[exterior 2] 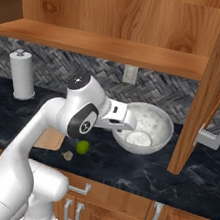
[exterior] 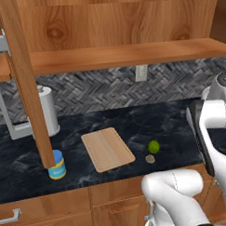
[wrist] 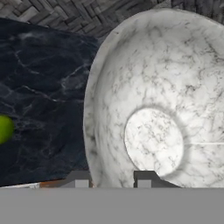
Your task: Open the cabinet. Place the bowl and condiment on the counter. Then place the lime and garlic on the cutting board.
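Claw (wrist: pixel 112 179) grips bowl (exterior 2: pixel 153 120) rim; lime (exterior 2: pixel 82 147), probably garlic (exterior 2: pixel 67 155), lie nearby.

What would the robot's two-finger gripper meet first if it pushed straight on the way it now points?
The gripper is shut on the rim of the round grey-white speckled stone-look bowl. Straight ahead lies the bowl's inner wall and flat bottom, so it would probably meet those first; depth is unclear.

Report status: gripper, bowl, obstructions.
Gripper shut on bowl rim. Bowl over counter, right of lime. Open cabinet door close beside bowl.
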Tool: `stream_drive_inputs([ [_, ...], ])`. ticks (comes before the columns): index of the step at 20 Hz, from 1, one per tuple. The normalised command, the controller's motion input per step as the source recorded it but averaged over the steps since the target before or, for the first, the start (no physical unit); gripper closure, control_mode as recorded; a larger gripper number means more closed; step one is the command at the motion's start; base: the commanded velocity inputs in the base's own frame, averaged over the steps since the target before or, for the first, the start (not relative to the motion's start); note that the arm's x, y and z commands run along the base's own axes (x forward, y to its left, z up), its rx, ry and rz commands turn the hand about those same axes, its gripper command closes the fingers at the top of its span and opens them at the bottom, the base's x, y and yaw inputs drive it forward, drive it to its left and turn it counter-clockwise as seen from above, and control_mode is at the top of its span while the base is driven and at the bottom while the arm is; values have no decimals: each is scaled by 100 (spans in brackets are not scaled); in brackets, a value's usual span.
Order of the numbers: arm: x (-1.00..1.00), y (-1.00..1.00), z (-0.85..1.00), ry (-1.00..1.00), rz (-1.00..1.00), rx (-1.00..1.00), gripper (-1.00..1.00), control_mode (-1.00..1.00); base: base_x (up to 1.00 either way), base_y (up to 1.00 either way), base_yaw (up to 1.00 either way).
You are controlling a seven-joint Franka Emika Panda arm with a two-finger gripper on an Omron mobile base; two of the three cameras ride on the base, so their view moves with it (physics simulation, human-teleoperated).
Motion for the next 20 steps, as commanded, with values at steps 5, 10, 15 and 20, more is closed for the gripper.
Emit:
stream_drive_inputs([
  [5, 44, -12, -15, 4, 11, 1, 100, -100, 0, 0, 0],
  [10, 54, 0, -26, 9, 10, 0, 100, -100, 0, 0, 0],
  [15, 60, -1, -31, 11, 10, 0, 100, -100, 0, 0, 0],
  [20, 58, -9, -27, 8, 11, 0, 100, -100, 0, 0, 0],
])
